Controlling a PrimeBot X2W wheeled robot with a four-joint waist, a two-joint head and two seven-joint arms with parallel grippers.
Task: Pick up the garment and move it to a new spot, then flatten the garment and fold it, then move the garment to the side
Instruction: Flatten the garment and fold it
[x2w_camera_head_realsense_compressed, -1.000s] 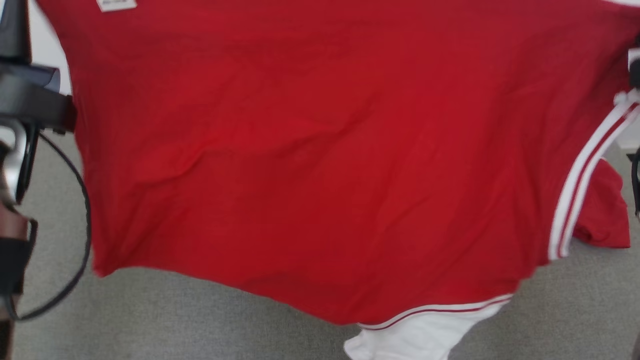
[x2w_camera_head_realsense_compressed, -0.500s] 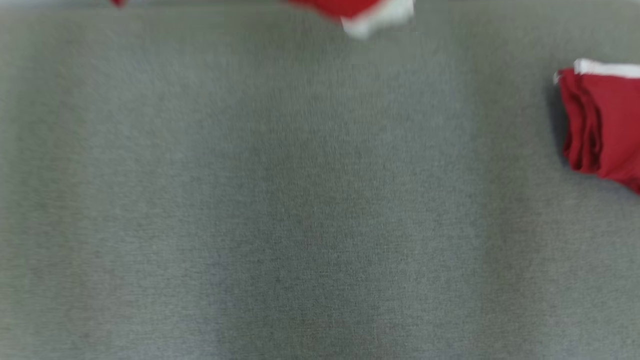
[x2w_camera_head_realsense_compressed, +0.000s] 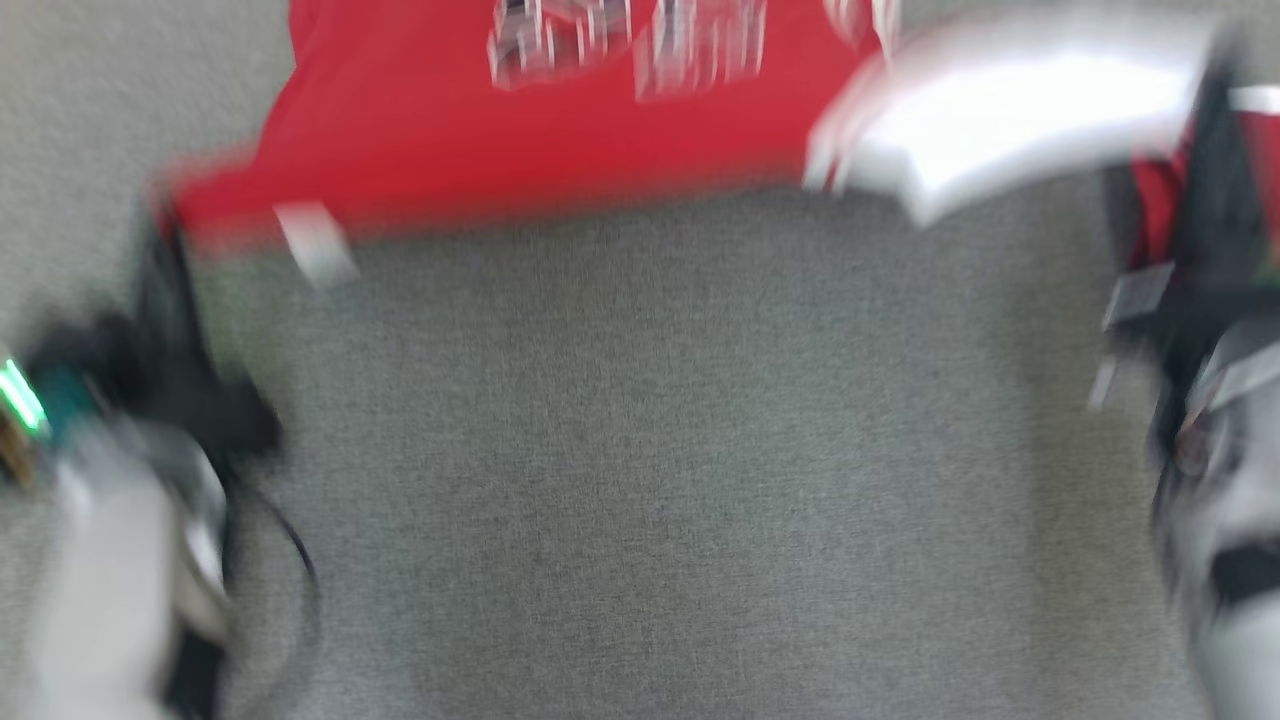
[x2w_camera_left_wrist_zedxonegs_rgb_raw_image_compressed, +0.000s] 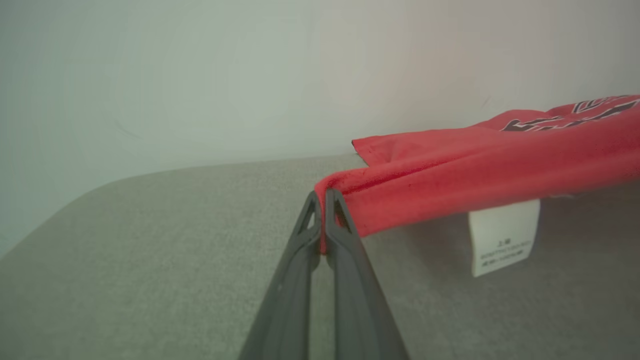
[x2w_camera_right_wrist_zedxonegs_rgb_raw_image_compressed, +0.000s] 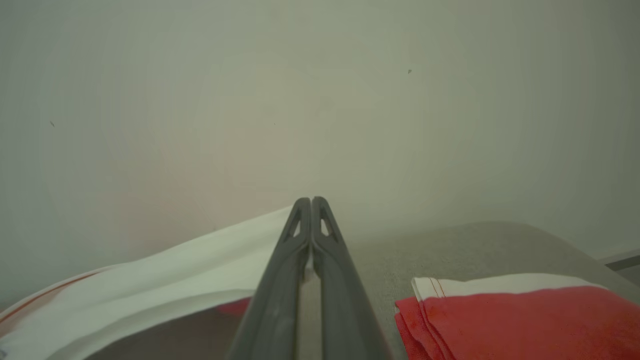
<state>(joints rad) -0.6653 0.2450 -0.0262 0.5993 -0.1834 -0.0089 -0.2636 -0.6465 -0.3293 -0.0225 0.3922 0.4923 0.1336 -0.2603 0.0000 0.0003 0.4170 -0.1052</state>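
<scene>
red cotton, soft and light, the garment (x2w_camera_left_wrist_zedxonegs_rgb_raw_image_compressed: 475, 165) would likely sag between holds, so its corners looked best to grip. the left pincer (x2w_camera_left_wrist_zedxonegs_rgb_raw_image_compressed: 322, 197) was clamped on its hem, one care label (x2w_camera_left_wrist_zedxonegs_rgb_raw_image_compressed: 502, 235) dangling just right of the tips. the right pincer (x2w_camera_right_wrist_zedxonegs_rgb_raw_image_compressed: 310, 202) was pressed together, apparently on the white sleeve (x2w_camera_right_wrist_zedxonegs_rgb_raw_image_compressed: 150, 280) at its left. one folded garment (x2w_camera_right_wrist_zedxonegs_rgb_raw_image_compressed: 525, 320) lay to its right on the grey worktop (x2w_camera_right_wrist_zedxonegs_rgb_raw_image_compressed: 450, 250).
</scene>
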